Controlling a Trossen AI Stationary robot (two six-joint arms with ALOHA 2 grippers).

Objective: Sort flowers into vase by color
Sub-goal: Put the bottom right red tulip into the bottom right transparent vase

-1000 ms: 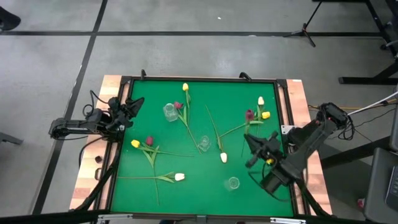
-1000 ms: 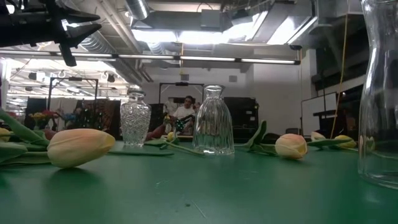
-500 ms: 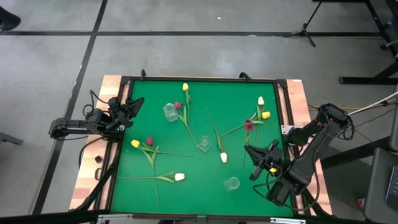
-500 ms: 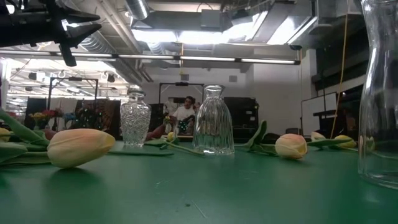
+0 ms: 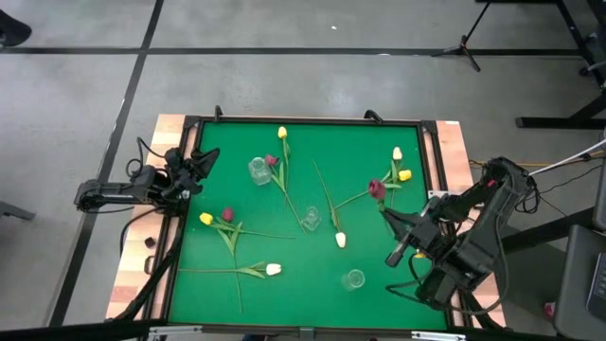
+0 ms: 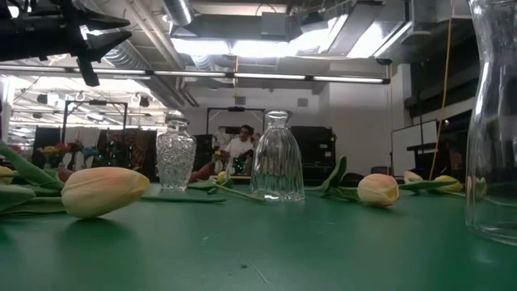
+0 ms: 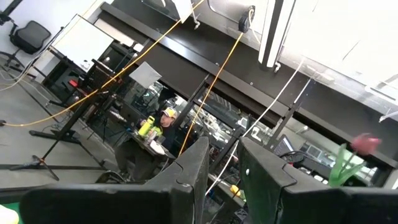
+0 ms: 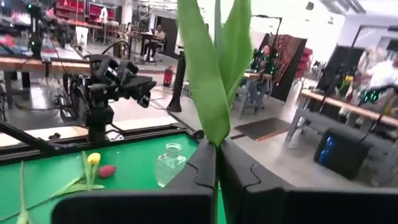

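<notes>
Probably a robotics lab, workbenches (image 8: 348, 102), whiteboard (image 7: 84, 40), exposed ceiling ducts (image 6: 153, 32), seated person (image 6: 240, 144)

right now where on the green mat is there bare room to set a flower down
Bare mat lies along the far edge between the yellow tulip and the right cluster. The middle, around the centre vase, is crowded with stems.

My two arms are dark and jointed, with black cables trailing from each; my right gripper (image 5: 391, 239) carries what may be yellow markings.
</notes>
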